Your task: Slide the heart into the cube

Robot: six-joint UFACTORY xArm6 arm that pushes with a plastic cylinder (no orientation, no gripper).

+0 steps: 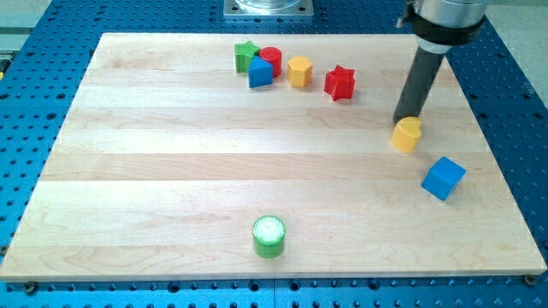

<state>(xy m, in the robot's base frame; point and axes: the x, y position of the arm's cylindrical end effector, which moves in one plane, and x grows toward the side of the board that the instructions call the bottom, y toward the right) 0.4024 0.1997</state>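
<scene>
My rod (pixel 417 81) runs off the view's top; the red cylinder (pixel 271 59) sits half-hidden behind the blue block (pixel 260 73).

Wooden board (pixel 171 162), pale, laid on a blue perforated bench (pixel 34 128). On the board, near the view's top edge: green star (pixel 245 55), red cylinder (pixel 271 59) and blue block (pixel 259 74) packed close together; yellow hexagon (pixel 299 72) just to their right; red star (pixel 340 82) a little further right. At the view's right: yellow heart (pixel 407 135), with my tip (pixel 404 119) touching its upper edge; blue cube (pixel 443 178) near it, below and to the right, apart from it. Near the view's bottom edge, centre: green cylinder (pixel 269 236), alone, well apart from everything else.
</scene>
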